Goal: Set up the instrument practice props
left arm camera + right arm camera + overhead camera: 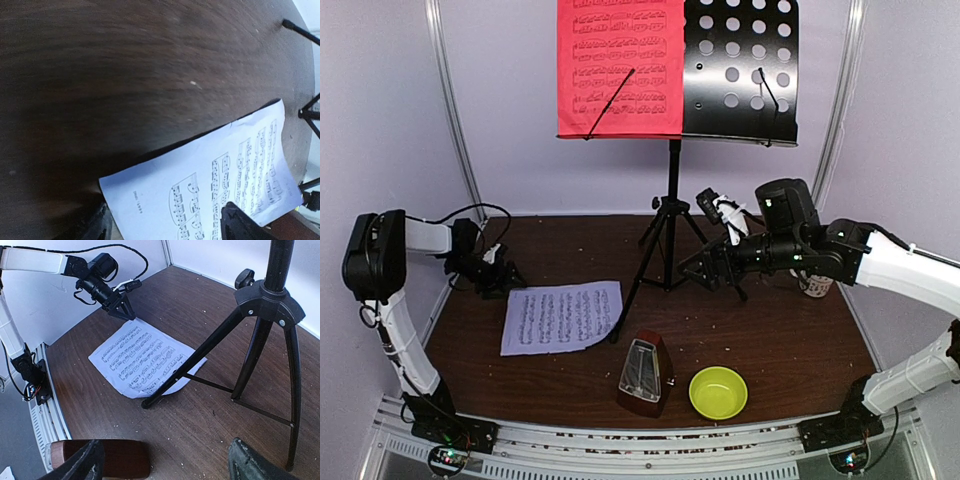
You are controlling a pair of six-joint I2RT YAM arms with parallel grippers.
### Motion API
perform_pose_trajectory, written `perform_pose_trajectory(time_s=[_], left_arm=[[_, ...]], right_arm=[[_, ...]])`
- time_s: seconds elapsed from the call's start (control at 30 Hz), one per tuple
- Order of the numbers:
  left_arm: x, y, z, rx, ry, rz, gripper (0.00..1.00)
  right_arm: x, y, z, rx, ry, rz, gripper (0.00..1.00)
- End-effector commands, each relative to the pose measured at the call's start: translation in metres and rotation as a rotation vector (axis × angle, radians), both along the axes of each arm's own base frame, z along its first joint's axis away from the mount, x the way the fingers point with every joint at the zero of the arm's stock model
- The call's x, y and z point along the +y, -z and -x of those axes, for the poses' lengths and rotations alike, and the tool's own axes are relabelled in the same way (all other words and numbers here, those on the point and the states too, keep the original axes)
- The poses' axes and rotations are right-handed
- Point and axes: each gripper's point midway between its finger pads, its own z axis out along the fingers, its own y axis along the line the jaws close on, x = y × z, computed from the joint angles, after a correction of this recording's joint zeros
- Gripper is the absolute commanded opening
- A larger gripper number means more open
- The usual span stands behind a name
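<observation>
Your white sheet (562, 317) lies flat on the table (770, 340), left of centre, with its long axis running left to right and slightly skewed. Your left gripper (502, 279) sits at its far left corner. In the left wrist view the fingers (239, 225) are spread wide with nothing held, and that corner of the sheet (220, 175) lies between them; you cannot tell whether they touch it.

A tripod leg of the music stand (740, 70) crosses the sheet's right edge. The metronome (645, 375) lies on its back just near of it. The red sheet (620, 68) covers the desk's left half.

Your right gripper (165, 450) is spread wide and empty beside the tripod.
</observation>
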Motion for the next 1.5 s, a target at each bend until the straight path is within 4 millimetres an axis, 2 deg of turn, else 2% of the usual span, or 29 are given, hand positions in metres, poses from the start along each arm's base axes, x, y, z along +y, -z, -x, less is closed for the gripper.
perform_pose_trajectory(time_s=[0.0,0.33,0.43,0.53,0.67,0.83,0.93,1.07,1.13,1.2,1.27,1.33,1.47], left_arm=[[-0.050,0.026,0.043,0.133,0.163,0.062,0.77],[-0.110,0.015,0.060,0.086,0.278,0.177,0.78],[-0.120,0.011,0.064,0.076,0.312,0.179,0.78],[-0.112,0.000,0.053,-0.004,0.292,0.111,0.77],[-0.110,-0.031,0.035,-0.140,0.274,0.085,0.77],[-0.110,-0.048,0.023,-0.212,0.275,0.074,0.78],[-0.110,-0.054,0.020,-0.254,0.269,0.074,0.78],[-0.109,-0.053,0.021,-0.250,0.283,0.063,0.78],[-0.110,-0.064,0.020,-0.285,0.288,0.071,0.77],[-0.115,-0.085,0.022,-0.354,0.317,0.079,0.75],[-0.116,-0.097,0.026,-0.419,0.367,0.039,0.75],[-0.107,-0.100,0.023,-0.449,0.357,-0.053,0.75],[-0.084,-0.086,0.012,-0.332,0.267,-0.120,0.76]], right_arm=[[0.001,-0.017,-0.003,-0.030,0.013,-0.021,0.86],[0.004,-0.019,-0.003,-0.028,0.010,-0.029,0.86],[0.004,-0.020,-0.004,-0.027,0.011,-0.031,0.86],[0.003,-0.020,-0.004,-0.028,0.013,-0.030,0.86],[0.001,-0.021,-0.003,-0.030,0.016,-0.027,0.86],[-0.001,-0.022,-0.002,-0.033,0.019,-0.027,0.86],[-0.003,-0.023,-0.002,-0.038,0.025,-0.026,0.86],[-0.004,-0.023,-0.001,-0.039,0.026,-0.026,0.86],[-0.005,-0.022,-0.001,-0.039,0.027,-0.023,0.86],[-0.005,-0.022,-0.001,-0.041,0.027,-0.022,0.86],[-0.005,-0.021,-0.001,-0.040,0.026,-0.023,0.86],[-0.004,-0.022,-0.001,-0.042,0.024,-0.023,0.86],[-0.002,-0.022,-0.002,-0.043,0.018,-0.025,0.86]])
